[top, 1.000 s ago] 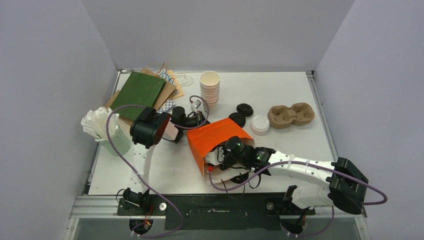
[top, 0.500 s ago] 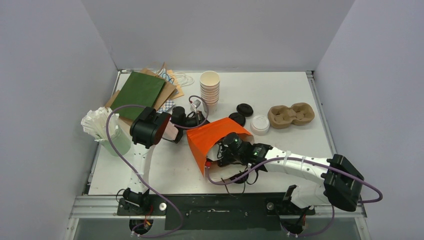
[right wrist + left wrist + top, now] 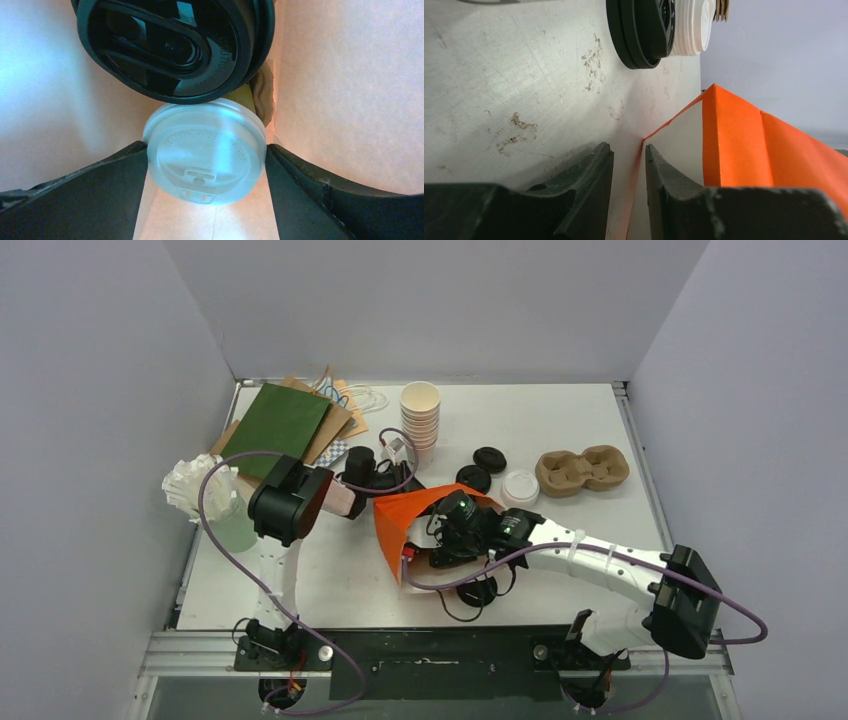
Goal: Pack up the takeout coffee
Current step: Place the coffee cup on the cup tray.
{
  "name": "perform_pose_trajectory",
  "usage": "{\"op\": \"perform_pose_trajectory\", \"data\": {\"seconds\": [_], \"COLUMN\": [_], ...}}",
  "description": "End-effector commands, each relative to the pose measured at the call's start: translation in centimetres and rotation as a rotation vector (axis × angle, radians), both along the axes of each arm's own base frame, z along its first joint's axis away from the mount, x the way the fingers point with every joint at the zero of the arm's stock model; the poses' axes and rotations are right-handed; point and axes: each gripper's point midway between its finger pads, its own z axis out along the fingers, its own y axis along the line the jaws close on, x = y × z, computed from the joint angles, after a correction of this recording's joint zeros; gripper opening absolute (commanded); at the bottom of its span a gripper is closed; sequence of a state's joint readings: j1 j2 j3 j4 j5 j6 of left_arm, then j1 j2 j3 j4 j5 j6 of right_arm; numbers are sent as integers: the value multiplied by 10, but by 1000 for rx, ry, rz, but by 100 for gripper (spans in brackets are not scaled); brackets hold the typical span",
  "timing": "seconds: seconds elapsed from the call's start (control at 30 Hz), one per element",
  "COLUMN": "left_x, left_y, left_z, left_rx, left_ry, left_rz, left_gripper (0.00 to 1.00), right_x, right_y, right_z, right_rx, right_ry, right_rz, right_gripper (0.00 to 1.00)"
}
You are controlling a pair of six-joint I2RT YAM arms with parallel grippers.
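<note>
An orange paper bag (image 3: 420,508) lies on its side mid-table, mouth facing the near edge. My left gripper (image 3: 385,490) is slightly open at the bag's upper edge; in the left wrist view the orange edge (image 3: 674,117) runs between its fingers (image 3: 629,147). My right gripper (image 3: 440,535) reaches inside the bag. In the right wrist view it (image 3: 206,150) is shut on a white-lidded takeout coffee (image 3: 205,155), whose olive-green side (image 3: 241,95) shows behind the lid. A black-lidded takeout coffee (image 3: 172,47) lies just beyond it, touching it, deeper in the bag.
A stack of lidless white cups (image 3: 419,415) stands behind the bag. Two loose black lids (image 3: 489,458), a white lid (image 3: 520,488) and a cardboard cup carrier (image 3: 582,470) lie to the right. Green and brown bags (image 3: 277,425) and a cup of white paper packets (image 3: 200,490) are at the left.
My right arm has pushed further up and left into the bag. The bag's mouth has folded and lifted, and my left arm has shifted slightly left.
</note>
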State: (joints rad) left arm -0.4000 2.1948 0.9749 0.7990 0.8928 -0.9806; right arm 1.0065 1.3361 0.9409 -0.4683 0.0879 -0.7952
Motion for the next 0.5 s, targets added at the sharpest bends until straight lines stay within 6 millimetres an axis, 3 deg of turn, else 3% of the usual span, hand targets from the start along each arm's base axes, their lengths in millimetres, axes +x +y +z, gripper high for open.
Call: {"op": "perform_pose_trajectory", "data": {"seconds": [0.0,0.23,0.47], "left_x": [9,31,36], "left_y": [3,35,51], "left_z": [29,35,24], "left_rx": [55,234,291], "left_ry": [-136,-193,-180], "left_rz": [13,154,208], "left_gripper": [31,42,52], "right_x": [-8,-14,-26], "right_y": [7,7,7], "right_z": [7,11,8], "right_rx": [24,-19,-38], "right_ry": [101,189,260], "right_rz": [-32,-73,-76], "right_gripper": [34,33,33]}}
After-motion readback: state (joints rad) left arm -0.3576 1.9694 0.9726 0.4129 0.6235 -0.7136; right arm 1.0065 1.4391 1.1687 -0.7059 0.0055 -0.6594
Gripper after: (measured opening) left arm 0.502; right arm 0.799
